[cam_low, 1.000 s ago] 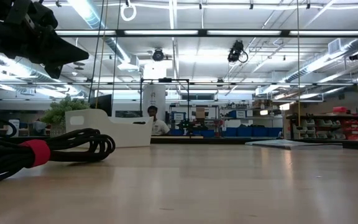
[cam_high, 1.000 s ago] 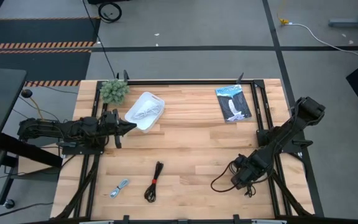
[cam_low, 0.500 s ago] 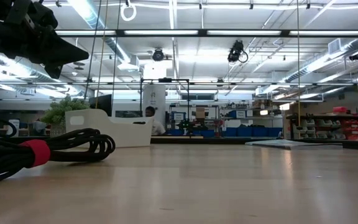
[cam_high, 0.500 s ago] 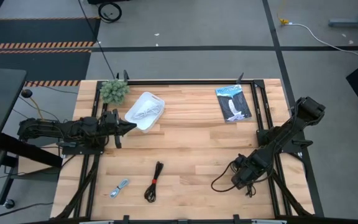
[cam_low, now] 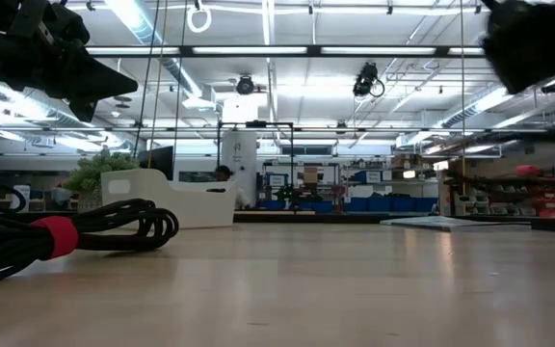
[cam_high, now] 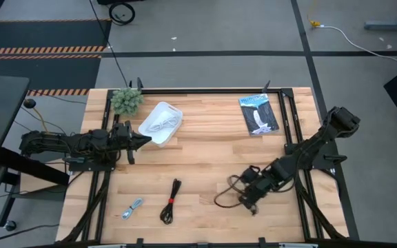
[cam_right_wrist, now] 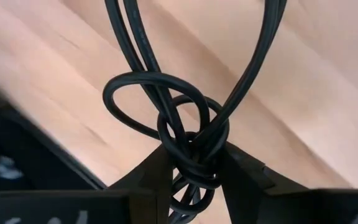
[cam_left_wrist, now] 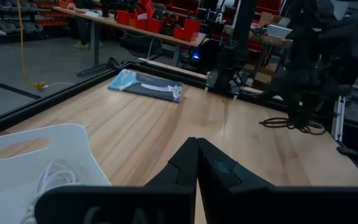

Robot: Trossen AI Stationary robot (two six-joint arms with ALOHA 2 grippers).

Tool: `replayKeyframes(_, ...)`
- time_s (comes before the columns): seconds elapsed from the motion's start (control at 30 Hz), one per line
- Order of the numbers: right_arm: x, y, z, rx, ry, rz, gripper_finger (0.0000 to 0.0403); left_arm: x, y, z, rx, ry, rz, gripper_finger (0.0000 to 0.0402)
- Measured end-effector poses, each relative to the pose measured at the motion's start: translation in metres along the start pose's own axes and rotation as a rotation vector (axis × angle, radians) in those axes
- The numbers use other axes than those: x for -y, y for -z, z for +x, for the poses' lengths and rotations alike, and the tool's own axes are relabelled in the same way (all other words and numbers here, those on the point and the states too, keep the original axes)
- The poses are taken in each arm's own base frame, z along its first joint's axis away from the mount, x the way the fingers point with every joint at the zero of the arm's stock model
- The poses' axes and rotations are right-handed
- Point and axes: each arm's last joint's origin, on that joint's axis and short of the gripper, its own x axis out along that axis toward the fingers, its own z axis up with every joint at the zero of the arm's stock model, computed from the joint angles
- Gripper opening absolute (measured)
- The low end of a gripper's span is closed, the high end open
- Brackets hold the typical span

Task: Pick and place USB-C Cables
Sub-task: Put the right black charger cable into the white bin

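My right gripper [cam_high: 253, 190] is at the near right of the table, shut on the thin black loose coil [cam_high: 229, 192], whose loops spread toward the table's left. The black bundle with a red tie [cam_high: 171, 200] and the short silver-grey cable [cam_high: 133, 207] lie flat near the front edge. The white coil [cam_high: 161, 124] lies inside a white bin [cam_high: 173, 111] at the far left. My left gripper [cam_high: 145, 140] hovers shut beside that bin, holding nothing. My right gripper pinches the black coil at its knotted middle [cam_right_wrist: 191, 158], where several strands cross, between its two fingers [cam_right_wrist: 157, 171]. Loops of cable [cam_right_wrist: 138, 93] run on past the fingertips over the wood. Whether the coil is clear of the table, I cannot tell.
A flat blue-and-black packet [cam_high: 259, 114] lies at the far right. A small green plant [cam_high: 126, 100] stands at the far left corner behind the bin. Bare wood lies in the table's middle [cam_high: 212, 151]. A black frame rail [cam_high: 288, 117] runs along the right side.
My right gripper has gone toward the table's left. The black coil has gone along with it and now lies more toward the middle, its loops drawn out to the left.
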Motion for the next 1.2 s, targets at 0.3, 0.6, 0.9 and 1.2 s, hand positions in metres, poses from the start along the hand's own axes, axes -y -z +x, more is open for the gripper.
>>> replayKeyframes(0.3, -0.021, -0.055, -0.009, 0.345, -0.214, -0.169, 0.0119, 0.000, 0.000, 0.000, 0.000, 0.000, 0.000, 0.0011)
replayKeyframes(0.6, -0.033, -0.118, 0.014, 0.546, -0.343, -0.318, 0.0119, 0.000, 0.000, 0.000, 0.002, 0.001, -0.001, 0.0011)
replayKeyframes(0.9, -0.034, -0.186, 0.039, 0.756, -0.491, -0.330, 0.0119, 0.000, -0.001, 0.000, 0.002, 0.001, -0.001, 0.0011)
replayKeyframes(1.2, -0.055, -0.259, 0.034, 1.020, -0.398, -0.233, 0.0119, 0.000, 0.000, 0.000, 0.002, 0.000, -0.001, 0.0011)
